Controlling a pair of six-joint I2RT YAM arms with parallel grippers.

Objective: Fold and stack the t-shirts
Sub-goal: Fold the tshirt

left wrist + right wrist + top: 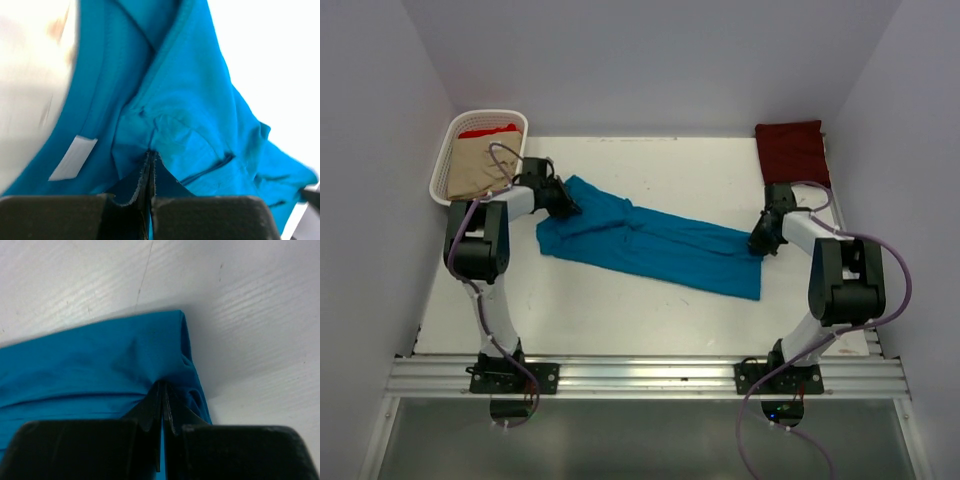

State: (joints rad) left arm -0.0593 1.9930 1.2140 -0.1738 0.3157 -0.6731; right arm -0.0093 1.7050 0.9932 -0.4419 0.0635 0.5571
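The left claw (563, 205) is pinched shut on the collar end of the soft teal-blue cloth t-shirt (650, 245), and the right claw (760, 243) is clamped on its hem. The shirt lies stretched across the white desk (620, 310). Folding seems under way; I'd say both ends next need letting go, the left first.

We look down and forward from the top camera, fixed above and behind the arm bases, and take in the whole tabletop (620, 320). Each wrist camera looks along its own hand from very close, so the left hand (150, 159) and right hand (162, 389) sit at the lower edge. All three views share the teal-blue t-shirt (650, 245), and each wrist view shows one end of it.
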